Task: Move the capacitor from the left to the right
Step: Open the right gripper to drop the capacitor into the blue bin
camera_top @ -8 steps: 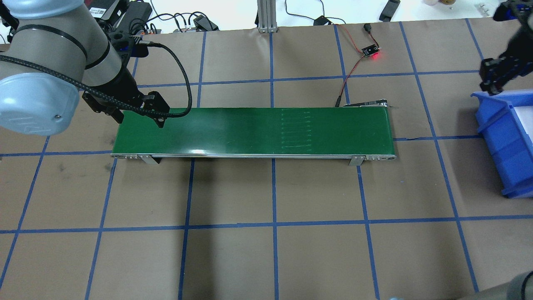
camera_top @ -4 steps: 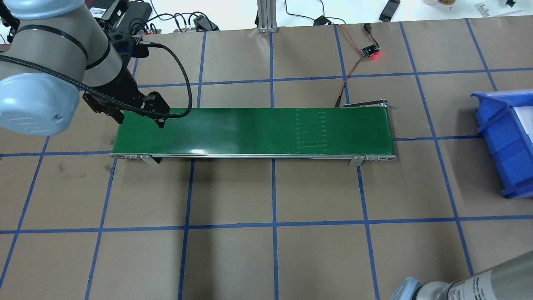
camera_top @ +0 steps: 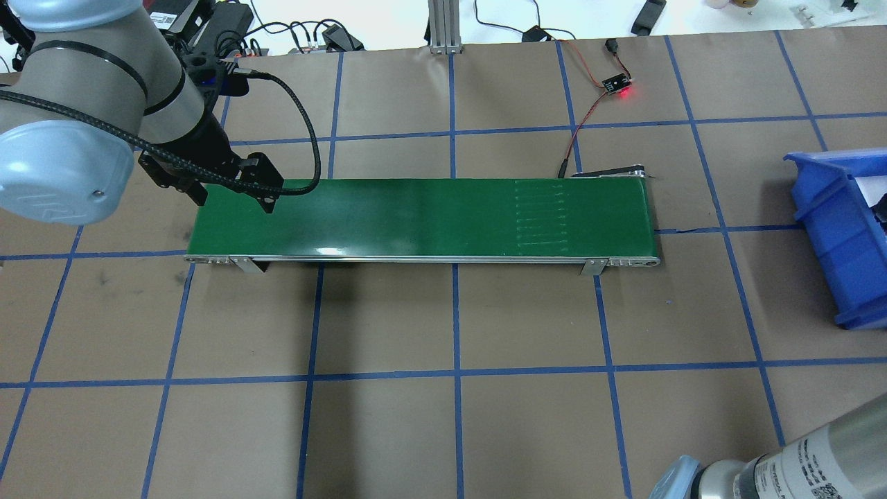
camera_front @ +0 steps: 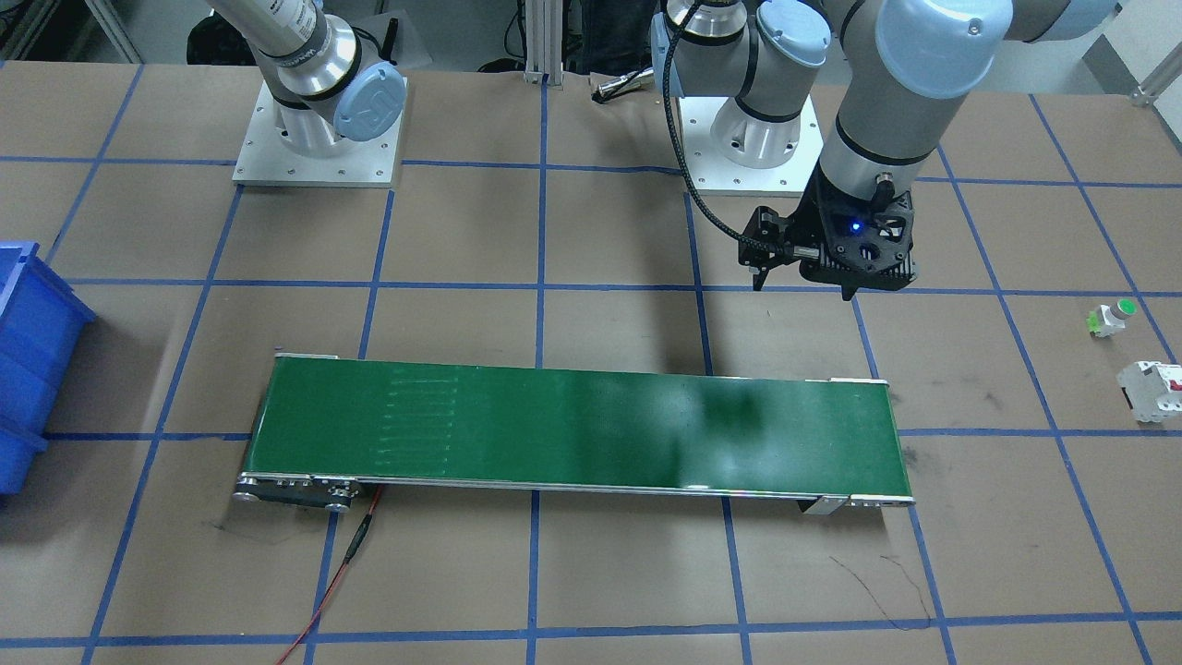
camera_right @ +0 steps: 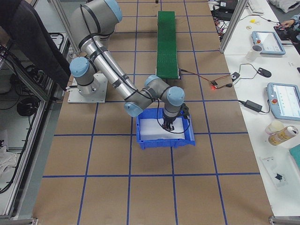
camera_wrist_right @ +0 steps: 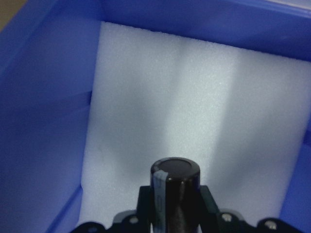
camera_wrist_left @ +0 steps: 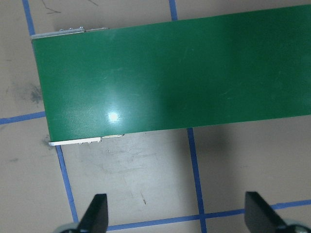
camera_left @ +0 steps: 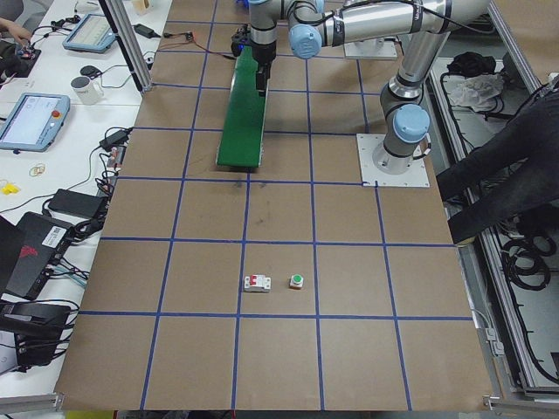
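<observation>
The capacitor [camera_wrist_right: 176, 194], a black cylinder with a pale stripe down its side, stands upright between my right gripper's fingers. My right gripper [camera_wrist_right: 176, 208] is shut on it, just above the white foam floor of the blue bin [camera_wrist_right: 43, 97]. The exterior right view shows that gripper [camera_right: 169, 123] reaching down inside the bin [camera_right: 165, 141]. My left gripper [camera_wrist_left: 177, 216] is open and empty, hovering beside the left end of the green conveyor belt [camera_wrist_left: 170, 73]. It also shows in the overhead view [camera_top: 232, 197] and in the front-facing view [camera_front: 803, 277].
A white breaker with a red mark [camera_front: 1150, 390] and a small green-capped button [camera_front: 1113, 316] lie on the table off the belt's left end. A sensor board with a red light [camera_top: 619, 86] and its wires sit behind the belt's right end. The blue bin [camera_top: 842, 229] stands at the far right.
My right gripper has left the overhead view's upper right corner and gone down into the bin. The marks on the belt have shifted to the right. The left arm has not moved.
</observation>
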